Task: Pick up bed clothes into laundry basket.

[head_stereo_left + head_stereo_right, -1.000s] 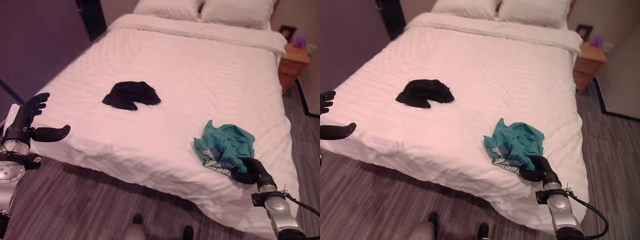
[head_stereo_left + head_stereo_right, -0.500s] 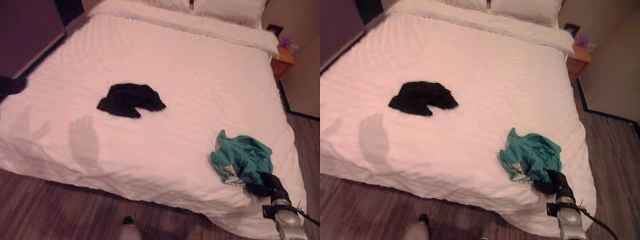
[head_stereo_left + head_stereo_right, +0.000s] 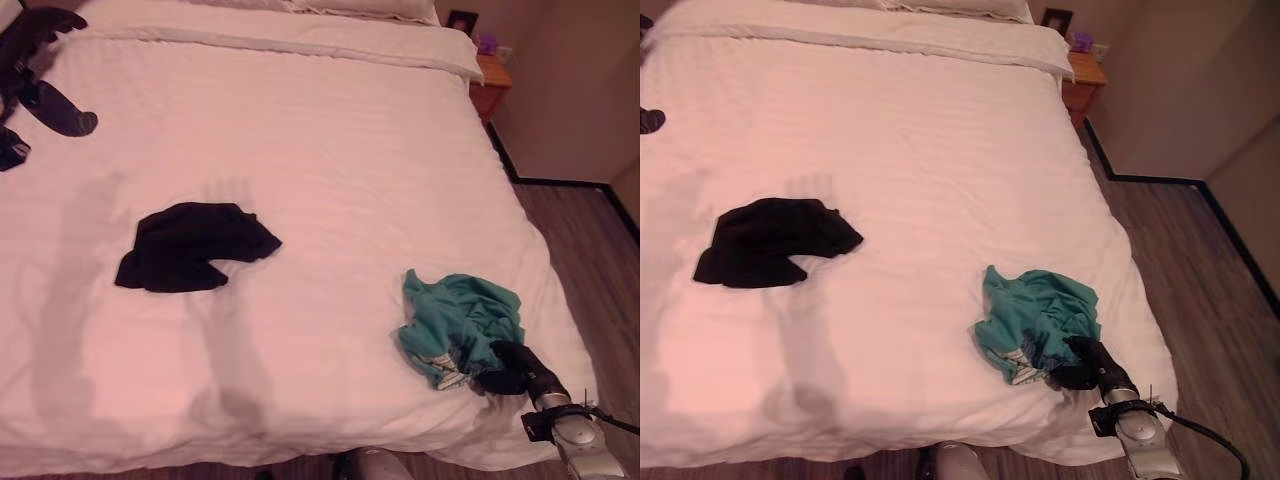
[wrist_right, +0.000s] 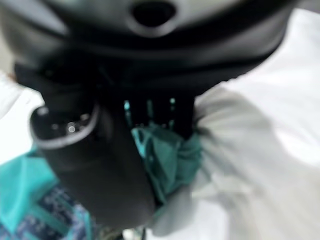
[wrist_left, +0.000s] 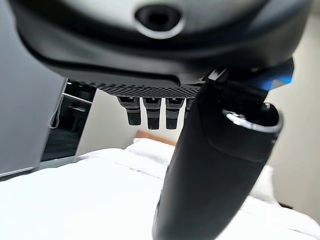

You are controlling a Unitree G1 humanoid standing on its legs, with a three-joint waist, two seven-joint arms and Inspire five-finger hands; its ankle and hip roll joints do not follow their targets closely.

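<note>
right wrist view: fingers [image 4: 150, 112] seemingly pinch teal garment [image 4: 167, 155].

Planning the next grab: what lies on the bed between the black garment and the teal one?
Nothing but bare white bedding between the black garment and teal garment, in both eye views.

White bed [image 3: 350, 130] — teal garment [image 3: 460, 322], black garment [image 3: 190, 245].
</note>
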